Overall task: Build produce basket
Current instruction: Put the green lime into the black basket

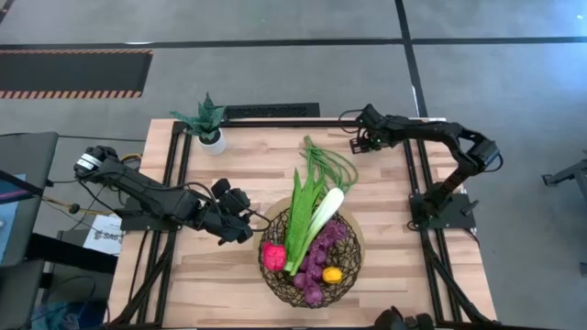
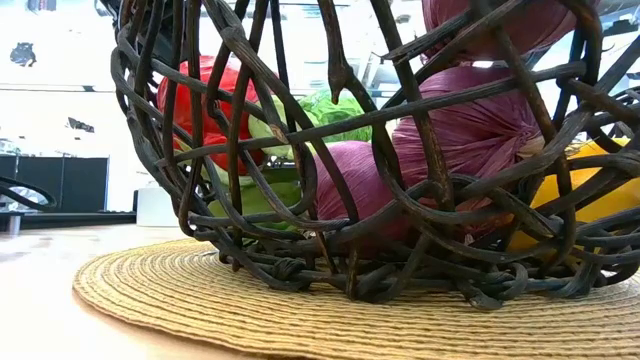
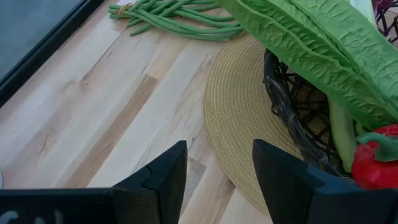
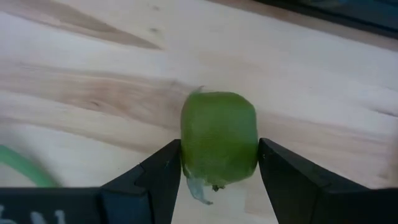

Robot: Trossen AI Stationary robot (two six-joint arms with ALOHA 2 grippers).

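Observation:
The dark woven-wire basket [image 1: 275, 291] stands on a round straw mat [image 3: 236, 112] at the table's near middle. It holds purple onions [image 1: 321, 252], a red pepper [image 1: 273, 256], a leek [image 1: 323, 211], a green leafy stalk [image 1: 298, 215] and a lemon [image 1: 332, 274]. Green beans [image 1: 330, 160] lie on the table beyond the basket. My left gripper [image 3: 217, 168] hangs open over the wood by the mat's left edge, with nothing between its fingers. At the far right my right gripper [image 1: 359, 144] points down, open. Its fingers stand on either side of the green lime [image 4: 219, 137], which rests on the table. My right gripper comes at the lime from above, one finger [image 4: 163, 168] close beside each of its sides [image 4: 186, 143]. I cannot tell whether the fingers touch it. The lime sits on the wood.
A small potted plant [image 1: 207, 124] stands at the table's far left corner. Bare wood lies between the basket and the left edge, and along the near edge. Black frame rails [image 1: 179, 183] run along both sides of the table.

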